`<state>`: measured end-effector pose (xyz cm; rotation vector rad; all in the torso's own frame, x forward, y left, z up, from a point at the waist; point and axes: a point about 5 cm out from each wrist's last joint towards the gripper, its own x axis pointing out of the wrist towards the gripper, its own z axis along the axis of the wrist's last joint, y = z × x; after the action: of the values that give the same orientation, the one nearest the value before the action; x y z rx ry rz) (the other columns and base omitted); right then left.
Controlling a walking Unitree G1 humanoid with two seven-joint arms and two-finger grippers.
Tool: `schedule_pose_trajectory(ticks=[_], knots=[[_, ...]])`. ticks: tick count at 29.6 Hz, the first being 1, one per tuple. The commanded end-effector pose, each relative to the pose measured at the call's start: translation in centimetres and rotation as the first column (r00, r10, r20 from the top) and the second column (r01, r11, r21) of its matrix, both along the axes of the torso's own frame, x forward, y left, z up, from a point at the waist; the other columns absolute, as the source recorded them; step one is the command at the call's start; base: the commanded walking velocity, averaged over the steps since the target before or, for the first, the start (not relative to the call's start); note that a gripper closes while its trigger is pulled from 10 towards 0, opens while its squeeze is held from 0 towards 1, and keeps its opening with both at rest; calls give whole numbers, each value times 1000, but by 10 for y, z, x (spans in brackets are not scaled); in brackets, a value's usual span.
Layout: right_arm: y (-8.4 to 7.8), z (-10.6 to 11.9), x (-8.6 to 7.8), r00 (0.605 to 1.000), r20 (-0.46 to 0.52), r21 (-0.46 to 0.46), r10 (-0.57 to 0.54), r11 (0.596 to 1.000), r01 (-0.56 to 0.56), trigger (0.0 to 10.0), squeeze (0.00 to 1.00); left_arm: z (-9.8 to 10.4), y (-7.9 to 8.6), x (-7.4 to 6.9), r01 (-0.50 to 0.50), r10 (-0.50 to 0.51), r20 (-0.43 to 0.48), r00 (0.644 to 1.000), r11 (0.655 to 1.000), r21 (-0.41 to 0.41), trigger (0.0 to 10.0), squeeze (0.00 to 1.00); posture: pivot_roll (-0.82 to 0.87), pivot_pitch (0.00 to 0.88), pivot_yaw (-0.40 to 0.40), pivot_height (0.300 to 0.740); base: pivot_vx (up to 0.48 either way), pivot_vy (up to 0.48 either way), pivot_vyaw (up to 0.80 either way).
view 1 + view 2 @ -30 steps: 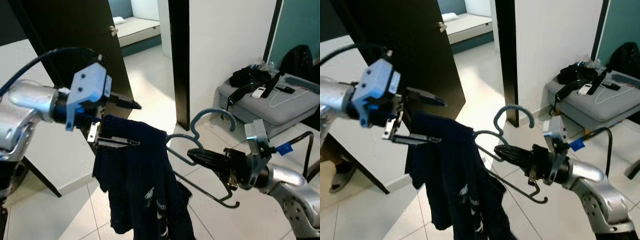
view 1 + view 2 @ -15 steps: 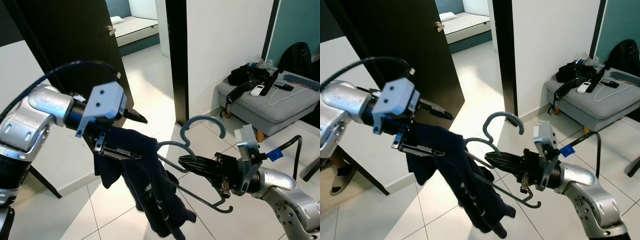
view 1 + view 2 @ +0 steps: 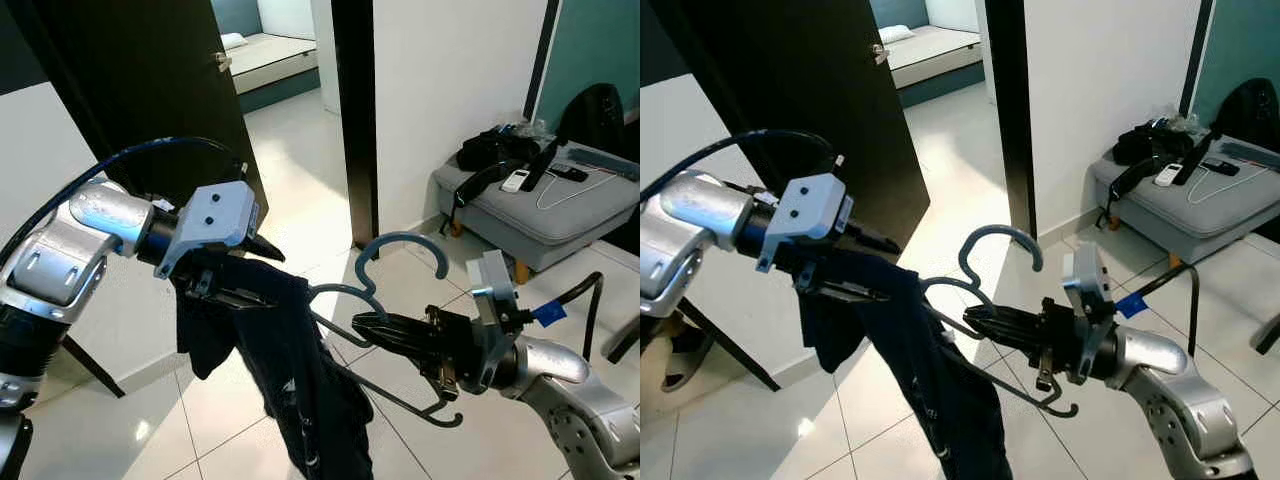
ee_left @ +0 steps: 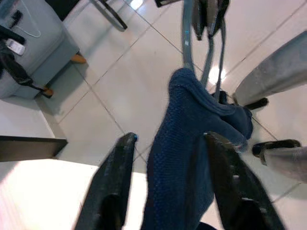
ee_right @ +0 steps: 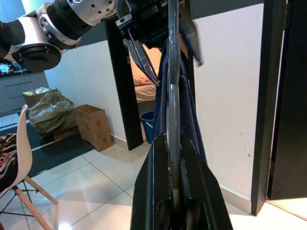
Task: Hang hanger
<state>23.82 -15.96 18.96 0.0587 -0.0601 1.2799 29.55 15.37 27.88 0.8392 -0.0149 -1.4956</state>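
- Dark door [image 3: 150,90]: stands open at the robot's left, with a lit room and a bed [image 3: 265,55] beyond it.
- Tiled floor [image 3: 300,200]: pale and glossy, beneath both arms.
- Grey ottoman [image 3: 545,215]: against the wall at the robot's right, carrying dark straps and small items; well apart from both arms.
- Dark blue garment [image 3: 300,370]: draped over one end of the hanger and hanging down toward the floor. Its upper fold lies between the left fingers in the left wrist view.
- Blue-grey hanger [image 3: 385,300]: held in mid-air between the two arms, hook [image 3: 405,245] pointing up, not hung on anything.
- Left gripper [image 3: 245,270]: fingers parted, set on either side of the garment's top fold.
- Right gripper [image 3: 385,330]: fingers closed on the hanger's wire just below the hook.
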Motion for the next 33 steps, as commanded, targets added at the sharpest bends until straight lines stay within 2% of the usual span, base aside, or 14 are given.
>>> schedule_pose_trajectory(ticks=[1, 23, 24, 25, 29, 33], knots=[[7, 9, -4, 999, 42, 26, 35, 999, -36, 10000, 0, -12, 2, 0, 0, 2, -41, 999, 999, 50, 0, 0, -74, 0, 179, 740, 0, 0, 0], [6, 11, -1, 998, 50, 24, 23, 999, -24, 10000, 0, -22, -1, -4, 18, -14, -78, 997, 999, 50, 0, 0, -72, 0, 174, 740, 0, 0, 0], [6, 11, 2, 999, 37, 31, -1, 1000, 0, 10000, 235, -24, -3, -5, 21, -18, -78, 997, 999, 42, 0, 0, -72, 0, 174, 740, 0, 0, 0], [5, 12, 3, 1000, 31, 38, -7, 999, 6, 10000, 1000, -24, -4, -5, 23, -20, -77, 997, 999, 36, 0, 0, -72, 0, 174, 740, 0, 0, 0], [3, 13, 6, 999, 36, 58, -39, 998, 37, 10000, 1000, -26, -8, -5, 15, -15, -72, 997, 1000, 5, 0, 0, -71, 0, 170, 740, 0, 0, 0], [-16, 8, 8, 993, 27, 40, -114, 993, 113, 10000, 1000, -26, -6, 2, -48, 44, -62, 997, 997, -67, 0, 0, -75, 0, 170, 740, 0, 0, 0]])
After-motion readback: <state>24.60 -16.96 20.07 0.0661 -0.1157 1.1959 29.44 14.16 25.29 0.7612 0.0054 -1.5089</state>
